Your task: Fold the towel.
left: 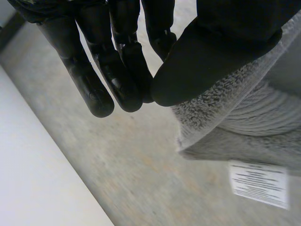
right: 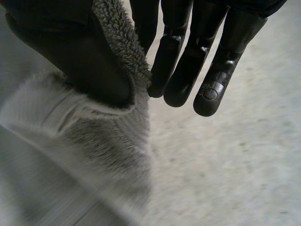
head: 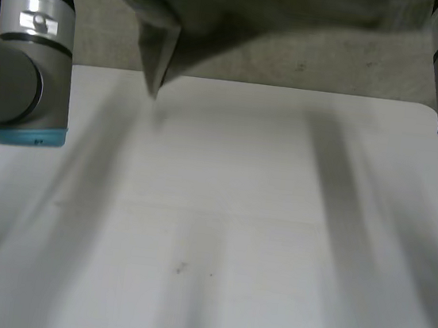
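While towel [head: 245,15] hangs held up over far edge of table [head: 237,214], you see left hand [left: 211,47] pinching its left end, thumb pressed to fingers [left: 94,89]; right hand [right: 84,61] pinching right end likewise. White label [left: 258,183] beside left hand.

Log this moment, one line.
left hand: pinches grey towel | right hand: pinches towel | towel: aloft, corner drooping at far edge of white table

The towel [head: 244,23] runs off the head view's top edge, its upper part cut away. The print on its white label [left: 258,183] is too small to read. The thumb of the left hand [left: 211,52] covers the cloth it pinches.
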